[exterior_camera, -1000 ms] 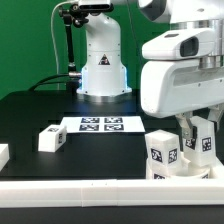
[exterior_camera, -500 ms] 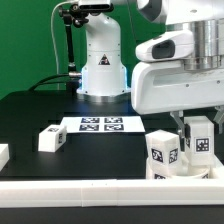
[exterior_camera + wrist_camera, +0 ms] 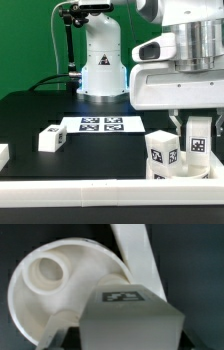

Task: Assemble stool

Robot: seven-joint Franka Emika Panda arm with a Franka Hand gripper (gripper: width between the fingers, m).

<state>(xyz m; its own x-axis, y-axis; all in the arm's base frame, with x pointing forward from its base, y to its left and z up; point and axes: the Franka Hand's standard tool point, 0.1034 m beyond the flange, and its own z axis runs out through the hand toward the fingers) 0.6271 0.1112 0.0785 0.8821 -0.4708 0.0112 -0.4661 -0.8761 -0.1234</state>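
Pincer (image 3: 197,126) closed on one leg (image 3: 197,143) over the seat (image 3: 45,277), second leg (image 3: 162,155) upright at the seat, third leg (image 3: 52,138) lying on tabletop (image 3: 30,112) well apart from the seat.

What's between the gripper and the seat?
One stool leg, held in the gripper, covers part of the seat in the wrist view. Nothing else lies between; contact unclear.

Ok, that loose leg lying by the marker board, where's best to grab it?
Probably from straight above, closing across the loose leg at its two flat long sides, near the middle. It lies low on the black table, blocky and flat-faced, apart from the marker board, so neither side is crowded.
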